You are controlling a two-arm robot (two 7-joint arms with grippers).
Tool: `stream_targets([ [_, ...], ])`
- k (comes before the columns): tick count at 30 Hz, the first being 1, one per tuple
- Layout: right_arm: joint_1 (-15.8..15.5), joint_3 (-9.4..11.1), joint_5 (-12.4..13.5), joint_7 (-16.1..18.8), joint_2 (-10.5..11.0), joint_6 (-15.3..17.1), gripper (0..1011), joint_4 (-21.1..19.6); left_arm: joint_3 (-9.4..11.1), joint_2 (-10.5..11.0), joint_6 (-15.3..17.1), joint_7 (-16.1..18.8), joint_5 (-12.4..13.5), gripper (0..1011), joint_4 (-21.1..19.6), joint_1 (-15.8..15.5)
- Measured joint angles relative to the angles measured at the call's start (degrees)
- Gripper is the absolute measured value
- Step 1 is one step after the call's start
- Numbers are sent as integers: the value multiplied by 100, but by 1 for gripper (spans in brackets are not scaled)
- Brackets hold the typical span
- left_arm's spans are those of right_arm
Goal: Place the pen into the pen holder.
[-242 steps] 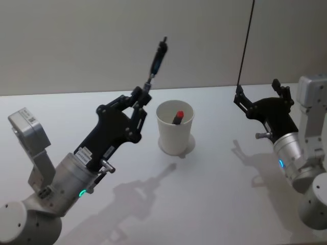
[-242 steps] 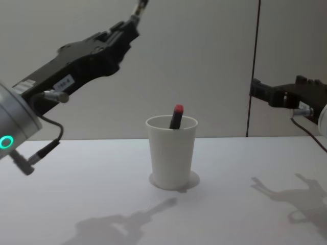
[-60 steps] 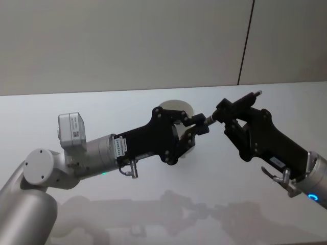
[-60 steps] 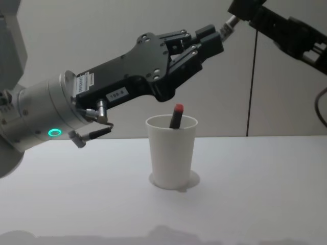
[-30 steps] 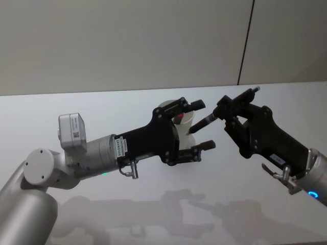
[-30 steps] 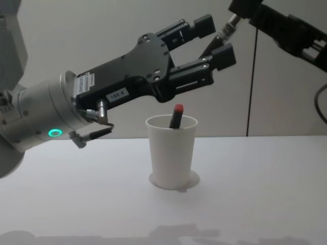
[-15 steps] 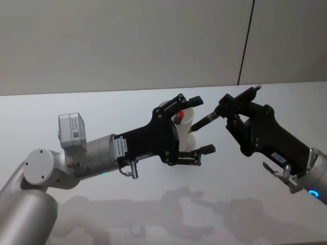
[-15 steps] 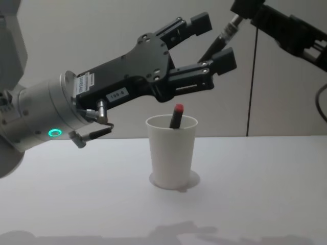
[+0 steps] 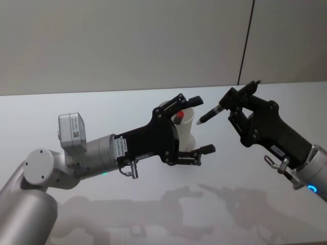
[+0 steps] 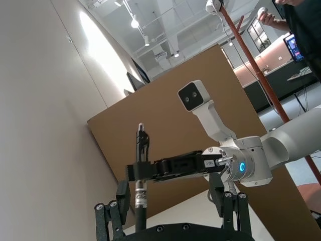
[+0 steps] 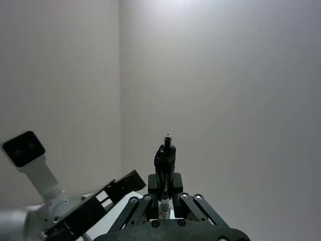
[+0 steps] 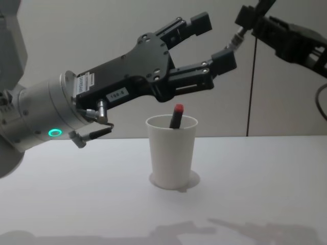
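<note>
My right gripper (image 9: 239,98) is shut on the dark pen (image 9: 209,116), holding it in the air to the right of and above the white paper cup pen holder (image 12: 172,153). The pen slants with its lower tip towards the cup. My left gripper (image 12: 212,41) hovers open over the cup, its fingers spread on either side of the pen's lower end without touching it. In the chest view the pen (image 12: 236,37) runs up into the right gripper (image 12: 251,19). The right wrist view has the pen (image 11: 166,153) clamped between the fingers. A red-capped marker (image 12: 177,116) stands in the cup.
The white tabletop (image 12: 255,194) is bare around the cup. A grey wall with a dark vertical seam (image 9: 246,43) stands behind. Much of the cup (image 9: 187,131) is covered by the left arm in the head view.
The left gripper, which held the pen, opened after the right gripper closed on it. The right gripper has since drawn the pen up and to the right, away from the left fingers.
</note>
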Motion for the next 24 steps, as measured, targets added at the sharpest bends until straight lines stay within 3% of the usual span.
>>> stream_targets([
  [14,106,-32,-826,-1194,-117,82,144,73,0,0,0,0,0,1004,0,0],
  [24,531,-105,-1550,-2045,-420,194,144,610,0,0,0,0,0,1004,0,0],
])
